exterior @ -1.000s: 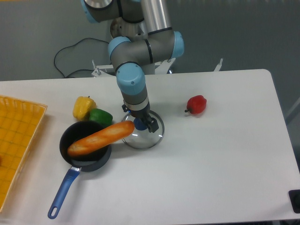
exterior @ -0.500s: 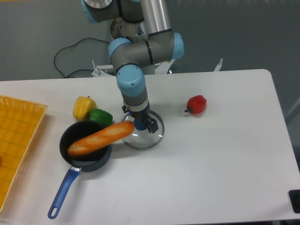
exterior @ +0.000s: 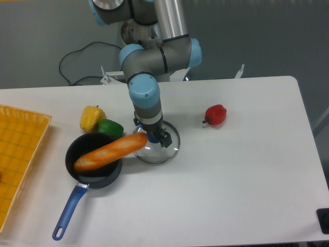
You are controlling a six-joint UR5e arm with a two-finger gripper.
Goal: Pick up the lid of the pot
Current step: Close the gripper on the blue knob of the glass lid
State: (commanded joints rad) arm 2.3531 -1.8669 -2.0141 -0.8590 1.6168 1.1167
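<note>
The gripper [exterior: 152, 131] points down over the pot lid [exterior: 160, 155], low over its middle. Its dark fingers look spread apart and open, one toward the back left and the other toward the front right. The lid is round and clear with a pale rim, lying on the table. Its blue knob [exterior: 151, 138] shows just below the gripper, partly covered by it. Whether the fingers touch the knob I cannot tell.
Left of the lid, a black pan [exterior: 105, 180] with a blue handle holds a long orange object [exterior: 110, 153], whose end overlaps the lid's left edge. Behind stand green [exterior: 110, 128] and yellow [exterior: 92, 119] peppers. A red item [exterior: 216, 115] lies right; a yellow crate [exterior: 25, 146], far left.
The gripper and wrist have shifted slightly, with the front-right finger a little further left and lower. The lid and other objects have not visibly moved.
</note>
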